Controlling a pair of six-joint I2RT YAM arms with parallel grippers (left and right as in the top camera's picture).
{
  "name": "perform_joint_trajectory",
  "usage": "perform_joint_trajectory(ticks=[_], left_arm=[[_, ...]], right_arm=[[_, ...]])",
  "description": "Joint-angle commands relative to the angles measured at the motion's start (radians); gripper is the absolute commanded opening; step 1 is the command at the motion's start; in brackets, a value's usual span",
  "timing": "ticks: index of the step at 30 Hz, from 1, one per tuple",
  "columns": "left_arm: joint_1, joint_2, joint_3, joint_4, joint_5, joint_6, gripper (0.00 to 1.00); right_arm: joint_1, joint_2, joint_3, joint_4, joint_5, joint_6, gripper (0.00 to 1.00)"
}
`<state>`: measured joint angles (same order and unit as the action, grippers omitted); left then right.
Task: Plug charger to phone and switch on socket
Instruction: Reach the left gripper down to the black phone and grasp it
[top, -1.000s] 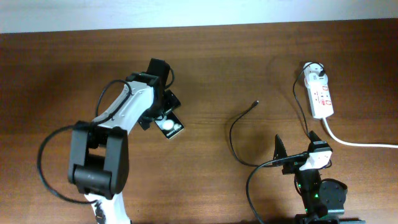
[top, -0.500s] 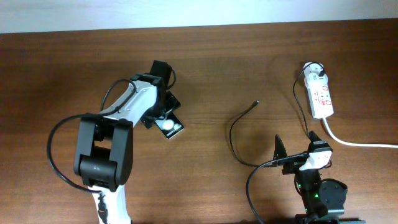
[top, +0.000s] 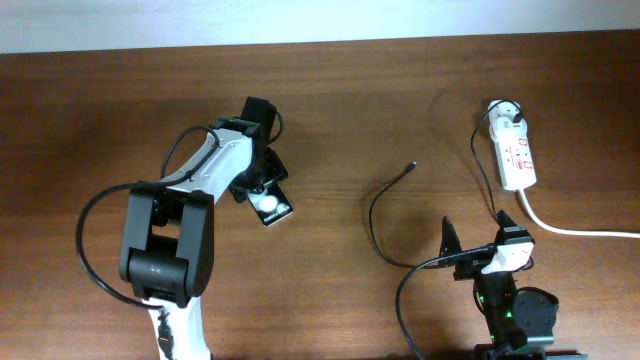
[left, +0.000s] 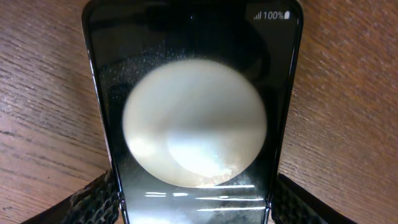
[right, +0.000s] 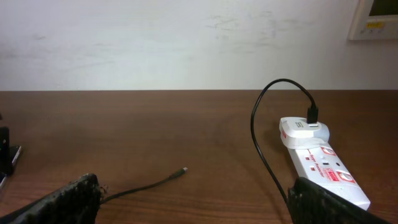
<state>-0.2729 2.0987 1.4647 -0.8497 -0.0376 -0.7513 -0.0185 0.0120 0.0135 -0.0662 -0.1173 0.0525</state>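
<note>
The phone (top: 273, 208) is a black glossy slab lying on the wooden table left of centre; it fills the left wrist view (left: 193, 74), showing a large white round spot and "100%". My left gripper (top: 260, 188) has a finger pressed on each long side of it (left: 193, 205). The charger cable (top: 373, 212) curves across the table, its connector tip (top: 413, 166) lying free; the tip also shows in the right wrist view (right: 184, 169). The white socket strip (top: 516, 155) lies at the far right (right: 323, 165). My right gripper (top: 476, 232) is open and empty (right: 199, 208).
A thick white cord (top: 570, 228) runs from the strip off the right edge. The charger plug (right: 313, 116) sits in the strip's far end. The right arm's base (top: 515, 310) stands at the front right. A white wall (right: 186, 43) borders the table's far edge.
The left arm has swung slightly and the phone has shifted a little toward the front with the gripper. The right arm, cable and socket have not moved.
</note>
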Motion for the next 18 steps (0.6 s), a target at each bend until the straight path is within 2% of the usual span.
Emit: perform_joint_trajectory(ticks=[1,4,5,6,13,15,18], left_arm=[[-0.004,0.066,-0.018,0.000,0.016,0.174,0.70],[-0.013,0.095,-0.019,0.000,0.016,0.192,0.82],[-0.014,0.097,-0.021,0.000,0.016,0.192,0.94],[-0.014,0.097,-0.021,0.000,0.016,0.192,0.99],[-0.017,0.097,-0.022,-0.023,0.016,0.200,1.00],[-0.020,0.097,-0.022,-0.023,0.016,0.235,0.92],[-0.022,0.097,-0.022,-0.023,0.016,0.234,0.69]], right_arm=[[0.005,-0.006,-0.008,-0.001,0.005,0.004,0.99],[0.005,-0.006,-0.008,-0.001,0.005,0.004,0.99],[0.005,-0.006,-0.008,-0.001,0.005,0.004,0.99],[0.005,-0.006,-0.008,-0.001,0.005,0.004,0.99],[0.005,-0.006,-0.008,-0.001,0.005,0.004,0.99],[0.005,-0.006,-0.008,-0.001,0.005,0.004,0.99],[0.005,-0.006,-0.008,-0.001,0.005,0.004,0.99]])
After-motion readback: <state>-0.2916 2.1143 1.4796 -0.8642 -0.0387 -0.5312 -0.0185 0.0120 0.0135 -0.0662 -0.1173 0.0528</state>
